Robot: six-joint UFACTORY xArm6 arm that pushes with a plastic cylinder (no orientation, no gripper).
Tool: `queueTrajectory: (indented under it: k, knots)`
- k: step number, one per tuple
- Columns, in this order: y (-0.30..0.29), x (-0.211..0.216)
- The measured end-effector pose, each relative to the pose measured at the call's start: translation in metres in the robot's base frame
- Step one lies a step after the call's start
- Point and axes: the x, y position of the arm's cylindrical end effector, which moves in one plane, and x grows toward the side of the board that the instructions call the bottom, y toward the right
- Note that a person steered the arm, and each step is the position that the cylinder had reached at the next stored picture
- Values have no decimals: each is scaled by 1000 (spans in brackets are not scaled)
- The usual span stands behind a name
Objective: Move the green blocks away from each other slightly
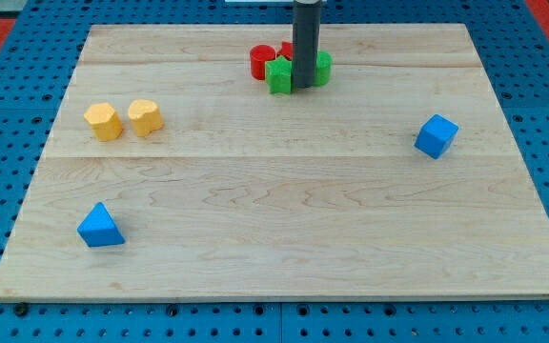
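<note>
Two green blocks sit near the view's top centre of the wooden board (284, 210). One green block (278, 75), star-like in shape, is on the left of the rod; the other green block (322, 68) is on the right. My tip (303, 89) stands between them, touching or nearly touching both. The rod hides part of each. A red cylinder (261, 61) sits just left of the left green block, and a second red block (287, 49) shows partly behind the rod.
Two yellow blocks (104, 121) (145, 116) sit side by side at the view's left. A blue triangular block (99, 227) lies at the lower left. A blue cube (436, 135) sits at the right.
</note>
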Motion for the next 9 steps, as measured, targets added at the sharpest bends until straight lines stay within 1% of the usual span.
queueTrajectory:
  k: [2,3,4,5,6,7,8,9]
  knots:
    - [45,37]
    - [46,27]
    - [34,12]
    - [24,11]
    - [74,9]
    - [77,-6]
    - [2,-6]
    - [-31,-4]
